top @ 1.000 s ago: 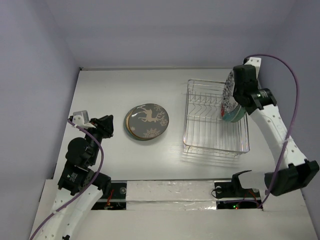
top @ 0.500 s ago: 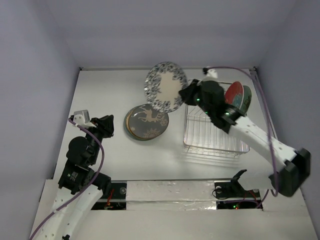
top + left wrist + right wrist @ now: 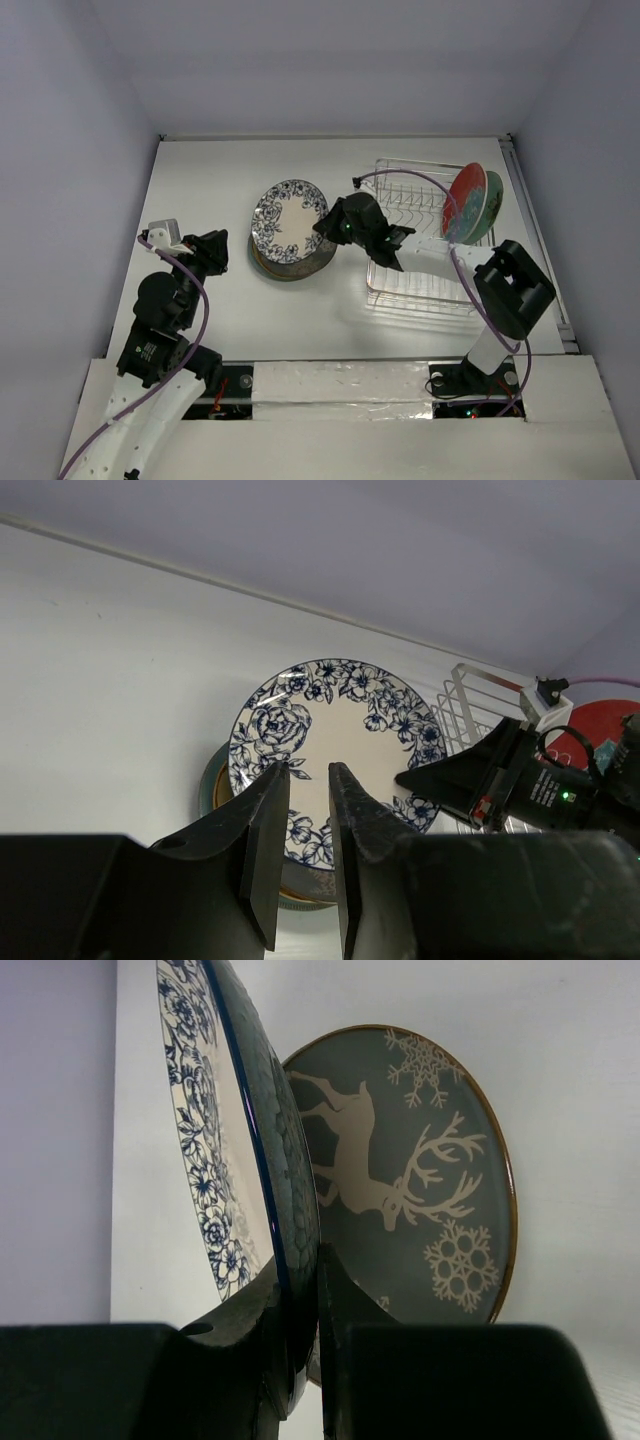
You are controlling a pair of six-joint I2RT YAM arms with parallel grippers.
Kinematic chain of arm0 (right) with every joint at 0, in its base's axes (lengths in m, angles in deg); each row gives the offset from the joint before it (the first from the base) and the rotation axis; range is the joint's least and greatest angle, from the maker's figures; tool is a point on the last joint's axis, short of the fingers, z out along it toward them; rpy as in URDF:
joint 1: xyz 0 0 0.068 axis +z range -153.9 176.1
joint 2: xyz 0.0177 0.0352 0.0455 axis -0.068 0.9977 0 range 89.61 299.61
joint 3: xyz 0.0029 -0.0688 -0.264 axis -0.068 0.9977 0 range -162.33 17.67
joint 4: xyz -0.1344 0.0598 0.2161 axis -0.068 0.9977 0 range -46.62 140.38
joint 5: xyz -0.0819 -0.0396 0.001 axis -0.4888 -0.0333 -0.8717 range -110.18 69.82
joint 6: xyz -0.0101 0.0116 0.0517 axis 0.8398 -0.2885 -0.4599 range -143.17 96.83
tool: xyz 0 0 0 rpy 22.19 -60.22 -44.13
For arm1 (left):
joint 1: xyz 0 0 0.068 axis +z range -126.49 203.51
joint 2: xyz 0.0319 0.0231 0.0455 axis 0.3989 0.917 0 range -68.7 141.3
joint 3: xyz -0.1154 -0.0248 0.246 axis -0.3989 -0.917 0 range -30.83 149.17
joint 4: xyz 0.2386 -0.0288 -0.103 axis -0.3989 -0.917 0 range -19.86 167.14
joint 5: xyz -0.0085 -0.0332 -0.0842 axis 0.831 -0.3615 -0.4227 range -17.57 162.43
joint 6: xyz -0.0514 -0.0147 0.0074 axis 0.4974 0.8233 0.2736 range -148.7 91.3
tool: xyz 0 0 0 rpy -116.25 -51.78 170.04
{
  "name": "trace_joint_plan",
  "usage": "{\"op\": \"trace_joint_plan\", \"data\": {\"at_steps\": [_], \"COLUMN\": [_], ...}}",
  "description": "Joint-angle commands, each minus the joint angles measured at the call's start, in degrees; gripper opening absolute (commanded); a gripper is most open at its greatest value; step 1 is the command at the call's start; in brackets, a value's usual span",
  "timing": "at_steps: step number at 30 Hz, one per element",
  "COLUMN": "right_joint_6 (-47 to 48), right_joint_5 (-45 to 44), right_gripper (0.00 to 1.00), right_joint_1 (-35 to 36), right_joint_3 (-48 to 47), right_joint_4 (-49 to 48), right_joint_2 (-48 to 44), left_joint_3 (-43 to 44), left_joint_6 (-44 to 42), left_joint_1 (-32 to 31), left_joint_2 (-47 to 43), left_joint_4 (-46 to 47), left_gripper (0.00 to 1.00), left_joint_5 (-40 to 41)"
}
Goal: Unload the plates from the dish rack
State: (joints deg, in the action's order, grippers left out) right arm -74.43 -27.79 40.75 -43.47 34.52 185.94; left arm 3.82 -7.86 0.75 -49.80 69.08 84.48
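In the top external view, the right end effector point(image 3: 325, 224) is clamped on the edge of the white plate with the blue floral rim point(image 3: 287, 220), which hangs tilted just to its left, above the deer plate point(image 3: 291, 270) lying flat on the surface point(image 3: 200, 180). Behind that end effector, the dish rack point(image 3: 430, 296) keeps the red plate point(image 3: 462, 202) and the pale green plate point(image 3: 491, 206) standing on edge at its far right corner. The left end effector point(image 3: 214, 250) hovers well apart from the stack, on its other side. In the left wrist view, its fingers point(image 3: 268, 825) stand narrowly apart with nothing between them, and the floral plate point(image 3: 340, 735) lies straight ahead. In the right wrist view, the fingers point(image 3: 330, 1295) pinch the floral plate's point(image 3: 215, 1160) rim, and the deer plate point(image 3: 400, 1180) lies beyond; whether the two plates touch cannot be told.
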Motion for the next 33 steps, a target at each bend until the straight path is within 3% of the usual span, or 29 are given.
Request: {"op": "trace_joint_plan", "data": {"at_steps": [1,11,18,23,27,33], "right_joint_6": [-6.3,-8.7,-7.4,-4.7,-2.1,4.4], "right_joint_5": [1.2,1.1,1.1,1.0,0.5,-1.4], "right_gripper": [0.0,0.02,0.35,0.39,0.59,0.82], "right_joint_1": [0.9,2.0,2.6,3.6,4.2,6.0], "right_joint_3": [0.9,6.5,7.4,7.3,5.4,1.7], "right_joint_4": [-18.4,-21.2,-17.3,-13.5,-8.4,4.4], "right_joint_2": [-0.4,1.0,1.8,1.6,1.8,0.3], "left_joint_3": [0.5,0.6,0.6,0.6,0.6,0.5], "left_joint_6": [-0.1,-0.1,-0.1,0.0,-0.1,-0.1], "left_joint_1": [0.2,0.2,0.2,0.2,0.2,0.2], "left_joint_2": [0.1,0.1,0.1,-0.1,-0.2,-0.4], "left_joint_4": [1.7,1.6,1.7,1.7,1.7,1.8], "left_gripper": [0.2,0.2,0.2,0.2,0.2,0.2], "left_joint_5": [-0.2,-0.2,-0.2,-0.2,-0.2,-0.2]}}
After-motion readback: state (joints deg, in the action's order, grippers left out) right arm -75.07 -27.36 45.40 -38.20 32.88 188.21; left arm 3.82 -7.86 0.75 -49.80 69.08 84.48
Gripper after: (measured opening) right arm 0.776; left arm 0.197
